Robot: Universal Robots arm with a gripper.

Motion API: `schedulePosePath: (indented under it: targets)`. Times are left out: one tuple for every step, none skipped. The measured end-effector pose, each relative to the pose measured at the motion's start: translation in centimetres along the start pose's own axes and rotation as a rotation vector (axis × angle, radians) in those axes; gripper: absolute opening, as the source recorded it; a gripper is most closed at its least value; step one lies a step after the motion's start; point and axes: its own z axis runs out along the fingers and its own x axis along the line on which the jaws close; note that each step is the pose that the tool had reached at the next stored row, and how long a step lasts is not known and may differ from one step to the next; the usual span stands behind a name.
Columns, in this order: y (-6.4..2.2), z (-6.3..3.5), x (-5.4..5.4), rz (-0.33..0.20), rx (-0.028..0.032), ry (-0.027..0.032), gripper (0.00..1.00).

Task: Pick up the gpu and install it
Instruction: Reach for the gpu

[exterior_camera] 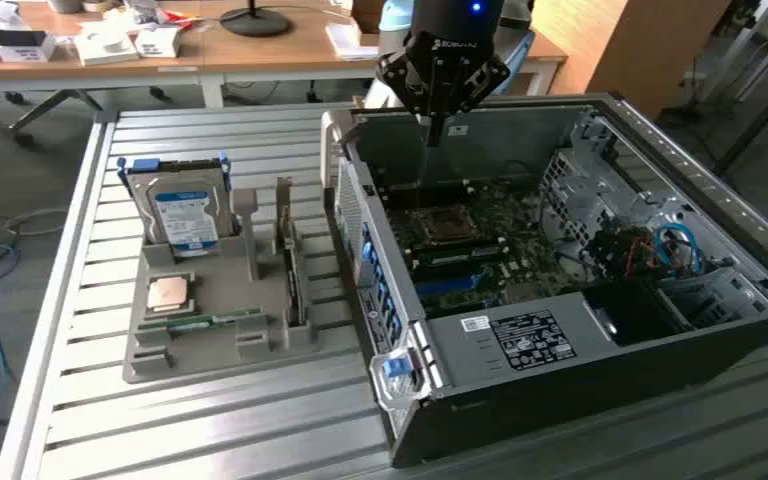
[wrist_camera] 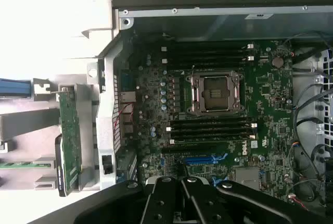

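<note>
In the exterior view the black two-fingered gripper hangs over the far end of the open black-and-grey computer case. It is above the green motherboard and just beyond the square silver processor socket. Its fingers are closed together and hold nothing; the wrist view shows the gripper with both tips meeting above the board's blue expansion slot.

The gpu, a thin green circuit card, stands on edge in the grey moulded tray, at about nine o'clock from the case and well apart from the gripper. In the wrist view the gpu shows edge-on, with a dark part at one end that may be its fan.

The case's perforated metal side wall rises between the card and the motherboard. Tall grey posts stand close beside the card.

Other things share the tray:
- a silver hard drive with a blue label at eleven o'clock
- a small square copper-toned chip at nine o'clock
- a narrow green memory stick standing on edge below the chip

Tray and case both rest on a slatted metal table. Blue cables loop inside the case at three o'clock.
</note>
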Motion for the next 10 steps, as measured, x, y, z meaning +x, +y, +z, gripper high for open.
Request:
schedulePosePath:
  targets:
    - [0.00, 0.00, 0.00, 0.000, 0.0000, 0.0000, 0.11]
    - [0.00, 0.00, 0.00, 0.000, 0.0000, 0.0000, 0.11]
    - [0.00, 0.00, 0.00, 0.000, 0.0000, 0.0000, 0.11]
    - [0.00, 0.00, 0.00, 0.000, 0.0000, -0.0001, 0.11]
    - [0.00, 0.00, 0.00, 0.000, 0.0000, 0.0000, 0.11]
    - [0.00, 0.00, 0.00, 0.000, 0.0000, 0.0000, 0.11]
    - [0.00, 0.00, 0.00, 0.000, 0.0000, 0.0000, 0.11]
    - [0.00, 0.00, 0.00, 0.000, 0.0000, 0.0000, 0.11]
    - [0.00, 0.00, 0.00, 0.000, 0.0000, 0.0000, 0.11]
    - [0.00, 0.00, 0.00, 0.000, 0.0000, 0.0000, 0.11]
